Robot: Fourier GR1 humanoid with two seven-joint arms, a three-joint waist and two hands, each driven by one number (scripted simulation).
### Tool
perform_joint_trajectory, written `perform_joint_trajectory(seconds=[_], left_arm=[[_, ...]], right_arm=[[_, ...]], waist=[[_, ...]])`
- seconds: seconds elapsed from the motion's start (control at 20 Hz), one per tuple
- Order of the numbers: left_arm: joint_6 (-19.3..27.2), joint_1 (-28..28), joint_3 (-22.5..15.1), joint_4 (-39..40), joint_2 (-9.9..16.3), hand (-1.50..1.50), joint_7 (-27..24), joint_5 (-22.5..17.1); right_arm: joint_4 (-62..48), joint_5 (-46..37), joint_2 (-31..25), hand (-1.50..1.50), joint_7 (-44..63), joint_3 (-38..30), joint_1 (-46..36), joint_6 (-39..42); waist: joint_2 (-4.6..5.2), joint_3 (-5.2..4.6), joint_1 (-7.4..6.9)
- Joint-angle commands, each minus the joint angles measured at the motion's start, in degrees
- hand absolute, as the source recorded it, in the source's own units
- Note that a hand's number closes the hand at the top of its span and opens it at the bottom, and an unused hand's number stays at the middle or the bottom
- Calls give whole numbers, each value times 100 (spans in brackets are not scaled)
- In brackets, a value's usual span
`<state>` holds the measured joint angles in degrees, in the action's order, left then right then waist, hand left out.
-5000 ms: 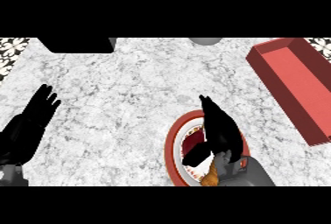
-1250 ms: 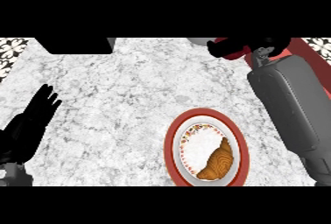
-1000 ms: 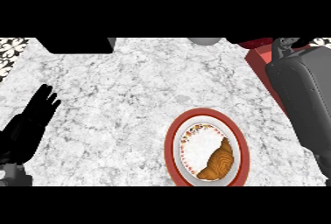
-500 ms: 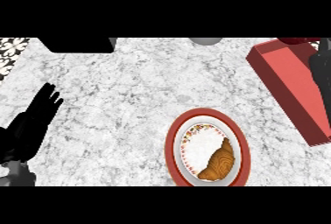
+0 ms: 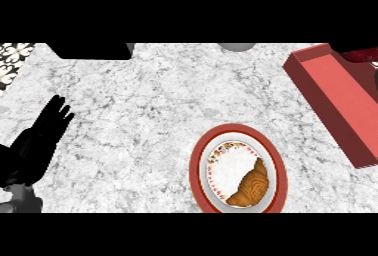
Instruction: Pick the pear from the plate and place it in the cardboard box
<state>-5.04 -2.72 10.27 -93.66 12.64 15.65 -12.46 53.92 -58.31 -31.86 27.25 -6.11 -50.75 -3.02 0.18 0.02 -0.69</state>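
The red-rimmed plate lies on the marble counter at the lower middle. It holds a brown croissant; I see no pear on it. The box is a long red open container at the right, running from the top to the right edge. A dark red and black shape shows at the top right edge, just beyond the box's far end. I cannot tell whether that is my right hand or something it holds. My left hand rests open at the left edge, fingers up.
A black block stands at the counter's far left. A grey round object sits at the far edge. A patterned tile strip shows at the top left corner.
My right arm has swung from the plate up over the box and off to the right, out of most of the view. The croissant stays on the plate. The left hand has not moved.
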Motion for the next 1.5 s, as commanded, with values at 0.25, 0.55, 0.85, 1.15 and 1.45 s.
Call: perform_joint_trajectory(seconds=[0.25,0.55,0.85,1.15,1.45], left_arm=[[-119,231,60,-393,59,0,153,-77],[-56,-39,100,-68,25,0,58,-26],[-256,85,107,-86,1,0,26,-153],[-69,117,64,-163,-83,0,-44,38],[-95,52,272,-250,122,0,227,-100]], right_arm=[[-1739,218,122,150,-960,-468,-17,-757],[-2713,437,136,-150,-598,-827,-159,-461],[-2916,897,31,-150,-1971,-1162,-40,-858],[-2180,1970,233,-150,-2368,-2193,112,-1922],[-1571,2900,79,-150,-2625,-2848,434,-1734]], waist=[[14,3,-75],[35,3,-92],[26,5,-70],[-20,12,37],[-44,1,98]])
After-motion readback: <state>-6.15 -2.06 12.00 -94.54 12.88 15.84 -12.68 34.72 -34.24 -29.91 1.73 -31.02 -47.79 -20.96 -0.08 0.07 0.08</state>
